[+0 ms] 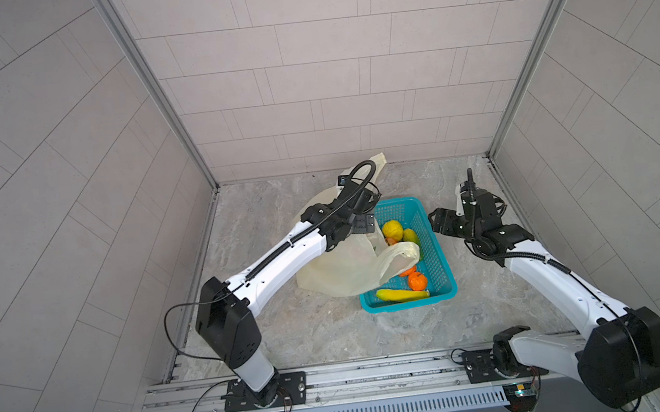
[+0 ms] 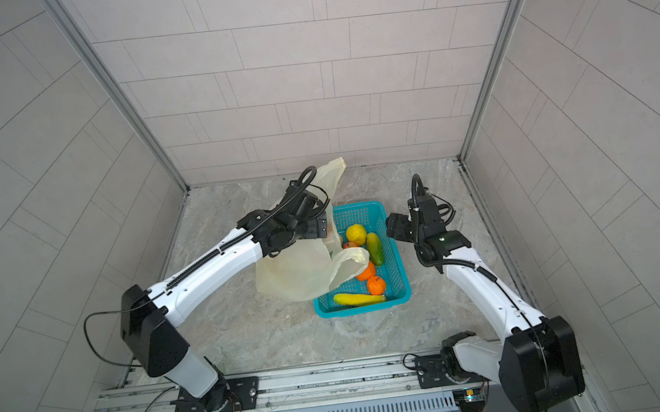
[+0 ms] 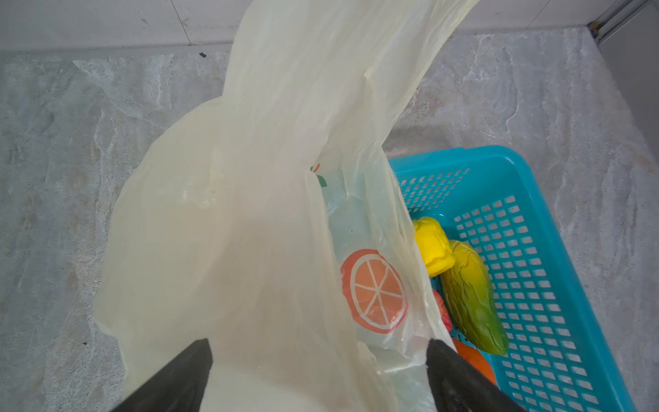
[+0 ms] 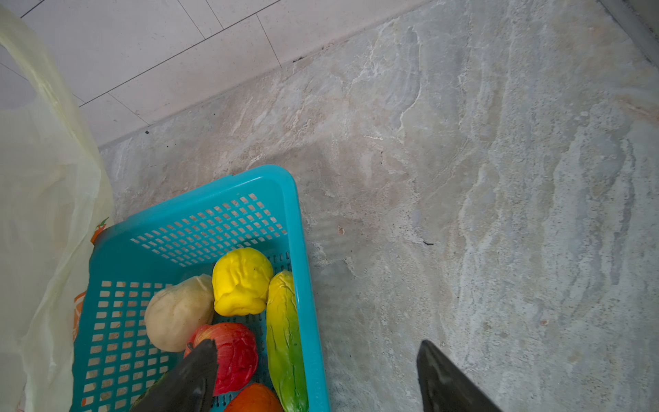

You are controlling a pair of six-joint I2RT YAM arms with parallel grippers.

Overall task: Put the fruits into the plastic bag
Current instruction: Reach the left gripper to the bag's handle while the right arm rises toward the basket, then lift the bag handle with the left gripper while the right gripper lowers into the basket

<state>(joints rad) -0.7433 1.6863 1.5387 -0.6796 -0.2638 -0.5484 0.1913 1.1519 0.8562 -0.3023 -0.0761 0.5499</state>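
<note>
The cream plastic bag (image 1: pixel 335 271) lies slumped against the teal basket's left side, one handle draped over the fruits. In the basket are a yellow lemon (image 1: pixel 392 229), a green-yellow oblong fruit (image 1: pixel 411 237), tangerines (image 1: pixel 417 281) and a banana (image 1: pixel 400 294). The right wrist view also shows a red apple (image 4: pixel 231 356) and a beige round fruit (image 4: pixel 178 314). My left gripper (image 3: pixel 319 356) is open above the bag (image 3: pixel 249 214), with film between its fingers. My right gripper (image 4: pixel 317 356) is open and hovers beside the basket's right rim, holding nothing.
The teal perforated basket (image 1: pixel 436 262) sits mid-table, its left edge under the bag. The tiled back wall and corner posts stand close behind. Bare marbled tabletop (image 1: pixel 316 329) lies in front of the basket and to its right (image 4: pixel 499 214).
</note>
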